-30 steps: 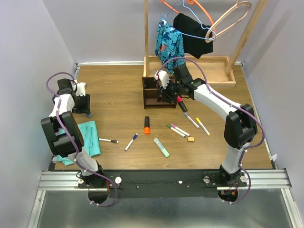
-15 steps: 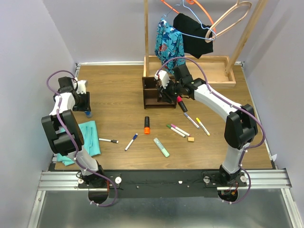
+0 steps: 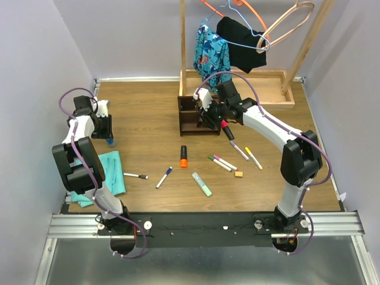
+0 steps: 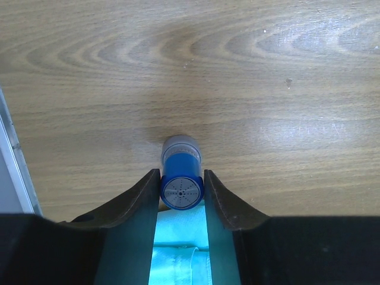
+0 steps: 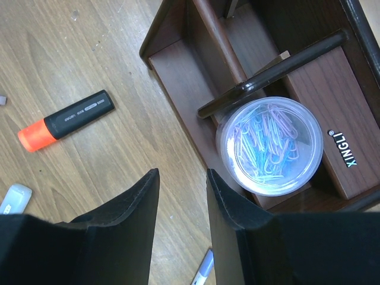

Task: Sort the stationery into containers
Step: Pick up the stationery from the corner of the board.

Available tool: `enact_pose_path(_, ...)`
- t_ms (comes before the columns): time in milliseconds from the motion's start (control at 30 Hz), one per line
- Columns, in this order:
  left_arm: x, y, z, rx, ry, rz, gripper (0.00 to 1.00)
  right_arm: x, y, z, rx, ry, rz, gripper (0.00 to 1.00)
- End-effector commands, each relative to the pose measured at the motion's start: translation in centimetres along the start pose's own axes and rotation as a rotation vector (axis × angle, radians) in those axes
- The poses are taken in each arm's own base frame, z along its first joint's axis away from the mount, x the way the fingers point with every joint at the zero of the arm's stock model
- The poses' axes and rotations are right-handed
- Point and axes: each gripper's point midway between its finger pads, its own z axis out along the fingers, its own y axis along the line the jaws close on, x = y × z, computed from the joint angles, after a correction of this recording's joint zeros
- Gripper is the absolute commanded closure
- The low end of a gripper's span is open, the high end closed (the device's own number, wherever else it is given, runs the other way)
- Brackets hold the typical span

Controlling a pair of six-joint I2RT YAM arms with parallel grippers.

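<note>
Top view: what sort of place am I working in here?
Probably a robotics lab test cell dressed as a home desk: plain walls box in a wooden tabletop, an aluminium mounting rail runs along its near edge, and a clothes rack stands behind the desk organizer.

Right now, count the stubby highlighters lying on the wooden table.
3: an orange-and-black highlighter in the middle, a pale-green highlighter nearest the front, and a red-and-black highlighter beside the dark brown wooden organizer. Others may be hidden.
</note>
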Motion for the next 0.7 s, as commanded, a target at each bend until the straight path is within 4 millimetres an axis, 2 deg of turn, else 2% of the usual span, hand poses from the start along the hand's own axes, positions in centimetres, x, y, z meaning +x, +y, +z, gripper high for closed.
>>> enact_pose_path(0, -0.5, -0.3, -0.4, 0.006, -0.004, 0.012, 0.62, -1.1, 0.0, -1.1, 0.016, -0.035, -0.01, 0.55)
enact_pose_path(133, -0.7, -1.2, -1.0, 0.033, 0.002, 0.041, 0.73, -1.6, 0.1, -1.6, 0.021, -0.042, -0.014, 0.55)
enact_pose_path(233, -1.7, -2.9, -2.3, 0.074, -0.011, 0.073, 0.77, -2.3, 0.1, -2.8, 0.029, -0.05, -0.016, 0.55)
enact_pose_path(300, -3.1, -4.0, -4.0, 0.098, -0.041, 0.095, 0.78, -2.7, 0.5, -4.2, 0.032, -0.053, -0.023, 0.55)
enact_pose_path(467, -6.8, -8.3, -7.6, 0.222, -0.113, 0.155, 0.77, -2.5, 1.1, -7.0, 0.053, -0.032, -0.026, 0.54)
enact_pose_path(533, -7.8, -10.6, -8.0, 0.276, -0.115, 0.188, 0.75, -2.6, 1.0, -8.3, 0.089, -0.036, -0.017, 0.54)
enact_pose_path(567, -9.0, -11.8, -8.8, 0.297, -0.136, 0.213, 0.75, -2.1, 1.0, -8.5, 0.1, -0.027, 0.008, 0.54)
enact_pose_path(633, -10.0, -14.9, -8.8, 0.345, -0.137, 0.277, 0.74, -2.3, -0.2, -9.8, 0.18, -0.048, 0.044, 0.54)
enact_pose_path(667, -11.2, -16.2, -9.6, 0.353, -0.165, 0.313, 0.74, -2.0, -0.6, -10.1, 0.207, -0.054, 0.095, 0.54)
